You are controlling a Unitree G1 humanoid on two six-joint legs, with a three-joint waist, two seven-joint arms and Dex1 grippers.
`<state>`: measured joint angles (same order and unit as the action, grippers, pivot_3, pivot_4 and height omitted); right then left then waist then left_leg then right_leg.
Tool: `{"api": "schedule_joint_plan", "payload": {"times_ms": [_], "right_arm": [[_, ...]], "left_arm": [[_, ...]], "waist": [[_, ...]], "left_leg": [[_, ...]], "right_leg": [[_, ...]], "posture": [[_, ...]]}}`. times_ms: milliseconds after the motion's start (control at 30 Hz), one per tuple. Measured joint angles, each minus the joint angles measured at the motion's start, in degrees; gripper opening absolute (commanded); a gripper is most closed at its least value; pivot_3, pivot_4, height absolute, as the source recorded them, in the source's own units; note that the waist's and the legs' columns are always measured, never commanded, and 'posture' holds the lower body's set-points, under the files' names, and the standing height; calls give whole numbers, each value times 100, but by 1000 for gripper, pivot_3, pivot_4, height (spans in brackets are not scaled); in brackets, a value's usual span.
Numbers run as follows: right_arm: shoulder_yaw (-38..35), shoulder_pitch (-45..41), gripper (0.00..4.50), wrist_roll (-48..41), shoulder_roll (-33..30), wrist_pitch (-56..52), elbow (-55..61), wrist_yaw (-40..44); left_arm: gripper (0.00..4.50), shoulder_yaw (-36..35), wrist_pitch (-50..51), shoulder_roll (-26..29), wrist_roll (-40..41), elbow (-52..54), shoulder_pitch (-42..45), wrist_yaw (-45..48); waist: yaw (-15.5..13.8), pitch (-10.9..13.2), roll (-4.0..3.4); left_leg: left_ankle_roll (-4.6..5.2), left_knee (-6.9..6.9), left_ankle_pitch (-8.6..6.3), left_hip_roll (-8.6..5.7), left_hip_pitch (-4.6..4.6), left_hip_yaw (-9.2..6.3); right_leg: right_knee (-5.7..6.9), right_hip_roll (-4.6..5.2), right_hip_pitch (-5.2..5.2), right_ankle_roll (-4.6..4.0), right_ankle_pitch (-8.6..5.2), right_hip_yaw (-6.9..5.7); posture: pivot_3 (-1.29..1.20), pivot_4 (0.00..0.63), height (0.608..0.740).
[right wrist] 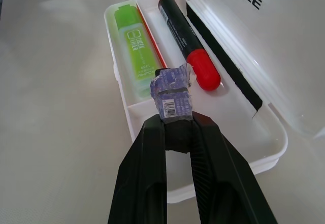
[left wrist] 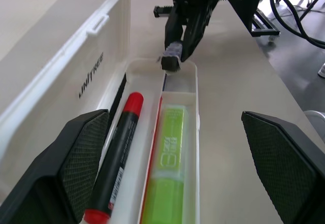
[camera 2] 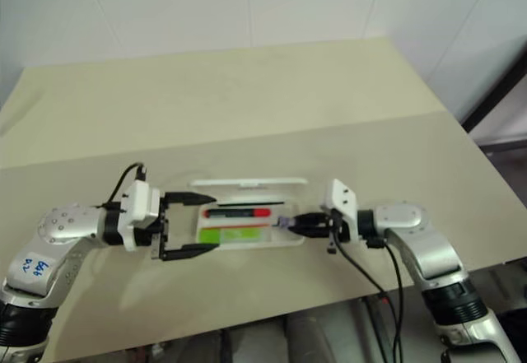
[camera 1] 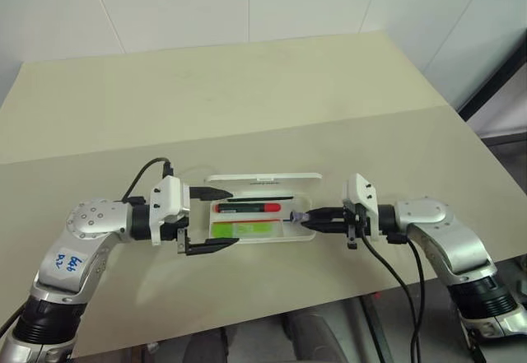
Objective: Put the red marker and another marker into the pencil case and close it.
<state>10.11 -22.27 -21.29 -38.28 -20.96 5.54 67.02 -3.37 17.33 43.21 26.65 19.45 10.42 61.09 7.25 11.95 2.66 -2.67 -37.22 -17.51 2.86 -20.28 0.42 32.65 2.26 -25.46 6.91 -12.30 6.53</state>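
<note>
The white pencil case point(camera 1: 263, 179) lies open on the table, its lid point(left wrist: 76, 71) standing up along the far side. Inside, the red marker point(camera 1: 251, 207) lies in the far compartment and the lime-green marker point(camera 1: 247, 228) in the near one. My left gripper point(camera 1: 230, 218) is open at the case's left end, one finger point(left wrist: 76, 153) on each side of it. Over the right end, my right gripper point(right wrist: 177, 127) is shut on a small dark stubby object point(right wrist: 172, 94) with a bluish label, held just above the rim.
The beige table point(camera 1: 247, 91) stretches wide behind the case, with a crease line across it. Its front edge runs close below both arms. A dark strip point(right wrist: 223, 56) lies along the case's hinge side. Black cables hang from both wrists.
</note>
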Motion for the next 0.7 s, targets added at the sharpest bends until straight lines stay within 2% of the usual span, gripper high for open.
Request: {"api": "schedule_joint_plan", "payload": {"times_ms": [667, 700], "right_arm": [[198, 61, 323, 370, 171, 591, -390, 340], [201, 37, 673, 401, 200, 610, -423, 340]], "left_arm": [[4500, -43, 72, 34, 15, 232, -17, -149], [4500, -43, 74, 34, 15, 232, -4, -148]], "waist": [[-86, 0, 0], [-86, 0, 0]], "left_leg": [[0, -21, 0, 0, 7, 2], [0, -20, 0, 0, 8, 1]], "right_leg": [[30, -1, 0, -16, -6, 2], [31, -1, 0, -16, -6, 2]], "posture": [[0, 150, 740], [0, 150, 740]]}}
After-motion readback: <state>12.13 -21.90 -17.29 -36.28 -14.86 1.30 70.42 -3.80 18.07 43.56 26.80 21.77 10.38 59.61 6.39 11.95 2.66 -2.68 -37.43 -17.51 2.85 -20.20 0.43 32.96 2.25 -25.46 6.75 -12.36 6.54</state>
